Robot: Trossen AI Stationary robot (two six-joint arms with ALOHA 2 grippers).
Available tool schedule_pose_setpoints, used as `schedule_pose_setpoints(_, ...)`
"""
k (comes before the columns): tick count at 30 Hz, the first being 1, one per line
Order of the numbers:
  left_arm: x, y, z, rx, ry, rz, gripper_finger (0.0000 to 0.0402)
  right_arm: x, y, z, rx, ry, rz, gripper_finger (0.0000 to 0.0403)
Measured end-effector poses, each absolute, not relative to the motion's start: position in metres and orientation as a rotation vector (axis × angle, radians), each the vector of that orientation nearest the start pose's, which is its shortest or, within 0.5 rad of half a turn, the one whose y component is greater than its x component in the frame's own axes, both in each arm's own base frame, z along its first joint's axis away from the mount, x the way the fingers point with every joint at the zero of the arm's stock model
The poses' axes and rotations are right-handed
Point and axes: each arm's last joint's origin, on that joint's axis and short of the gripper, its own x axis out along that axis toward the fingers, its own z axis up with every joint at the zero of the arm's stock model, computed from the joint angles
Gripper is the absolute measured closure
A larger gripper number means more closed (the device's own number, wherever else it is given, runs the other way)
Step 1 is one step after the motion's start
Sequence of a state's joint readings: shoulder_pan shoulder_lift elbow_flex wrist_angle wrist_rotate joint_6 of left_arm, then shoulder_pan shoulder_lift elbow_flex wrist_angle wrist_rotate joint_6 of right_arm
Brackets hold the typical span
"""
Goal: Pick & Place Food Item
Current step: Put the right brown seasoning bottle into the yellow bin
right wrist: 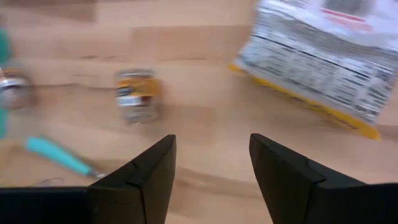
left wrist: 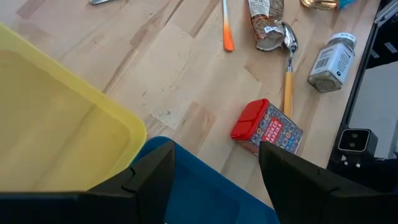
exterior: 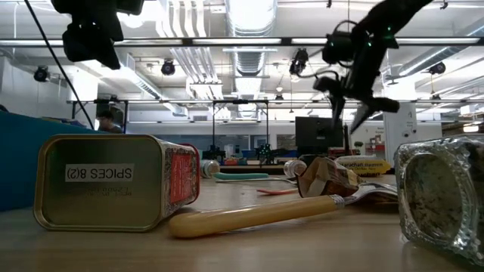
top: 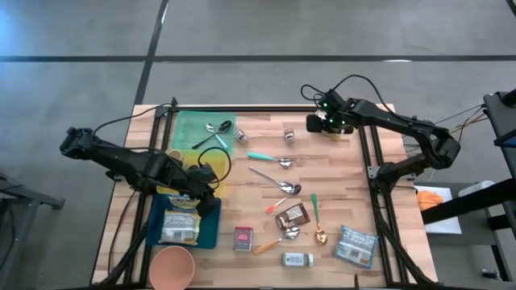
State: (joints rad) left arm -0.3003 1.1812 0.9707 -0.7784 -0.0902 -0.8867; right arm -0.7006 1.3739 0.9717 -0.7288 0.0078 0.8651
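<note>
Our right end effector hovered open and empty over the desk's far edge; our left end effector gaped empty above the blue tray.

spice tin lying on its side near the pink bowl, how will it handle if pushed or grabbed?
The spice tin looks like rigid metal with flat faces, so it should slide rather than roll. Lying flat on the table, tipping seems unlikely. Its smooth printed sides may be slippery in a tool. The red lid could pop if squeezed there; weight can't be judged.
</note>
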Motion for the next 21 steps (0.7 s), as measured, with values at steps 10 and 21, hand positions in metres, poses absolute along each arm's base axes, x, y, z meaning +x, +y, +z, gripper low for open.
schedule_pose_setpoints(10, 0.216, -0.063, 0.274, -0.622, 0.975, 0.25, 0.0165, 0.169, -0.169, 0.191, 1.265, 0.775, -1.22, 0.0091)
schedule_pose_setpoints(21, 0.216, -0.061, 0.274, -0.608, 0.976, 0.247, 0.0165, 0.17, -0.168, 0.192, 1.245, 0.758, -1.208, 0.0032)
